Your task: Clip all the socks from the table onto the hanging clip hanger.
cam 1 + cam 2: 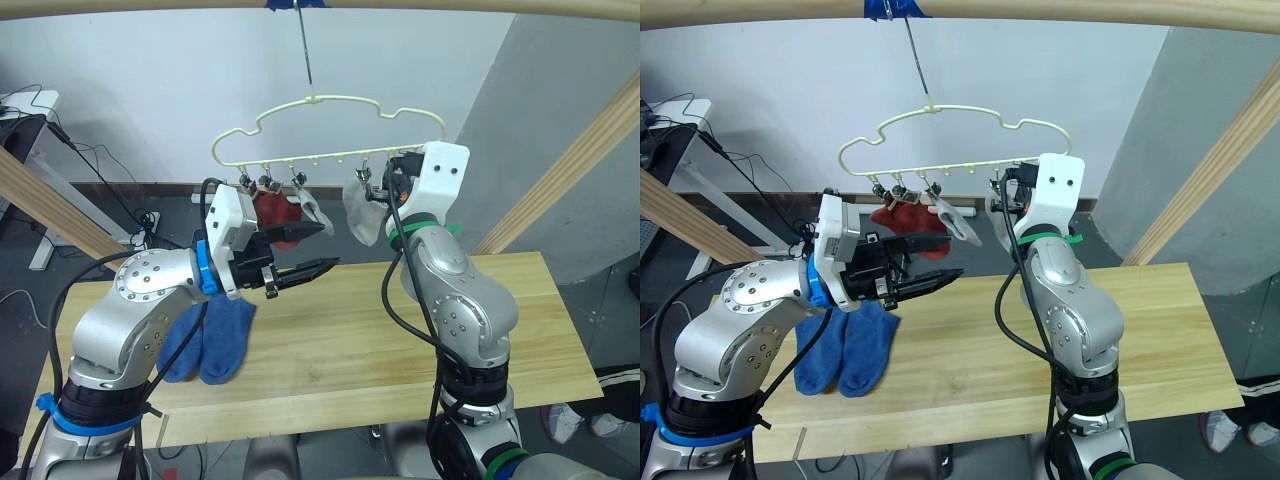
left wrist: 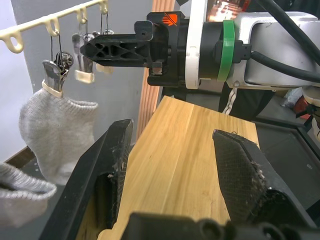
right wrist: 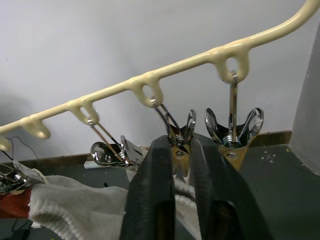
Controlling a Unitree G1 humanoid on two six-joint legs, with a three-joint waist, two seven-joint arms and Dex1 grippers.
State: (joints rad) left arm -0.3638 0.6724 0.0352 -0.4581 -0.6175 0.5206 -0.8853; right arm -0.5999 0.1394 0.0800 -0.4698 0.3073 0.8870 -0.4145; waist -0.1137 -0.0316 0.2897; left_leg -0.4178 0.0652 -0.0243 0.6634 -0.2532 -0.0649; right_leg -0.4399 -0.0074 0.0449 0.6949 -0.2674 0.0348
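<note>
Two blue socks (image 1: pixel 215 340) lie side by side on the left part of the table (image 1: pixel 400 320). Above the table's far edge hangs the clip hanger (image 1: pixel 313 99). Its left clips hold rust red socks (image 1: pixel 272 208) and a light grey sock (image 1: pixel 315 212). A second grey sock (image 1: pixel 362 215) hangs further right. My right gripper (image 1: pixel 380 180) is raised to the clip row, shut on a metal clip (image 3: pixel 181 131) above that grey sock (image 3: pixel 75 205). My left gripper (image 1: pixel 330 246) hovers open and empty over the table, below the hung socks and up and to the right of the blue pair.
A round wooden pole frame surrounds the table, with a top bar (image 1: pixel 500 8) carrying the hanger's hook and slanted poles at the right (image 1: pixel 570 170) and left (image 1: pixel 50 200). Cables and a desk leg (image 1: pixel 40 180) sit on the floor at the back left.
</note>
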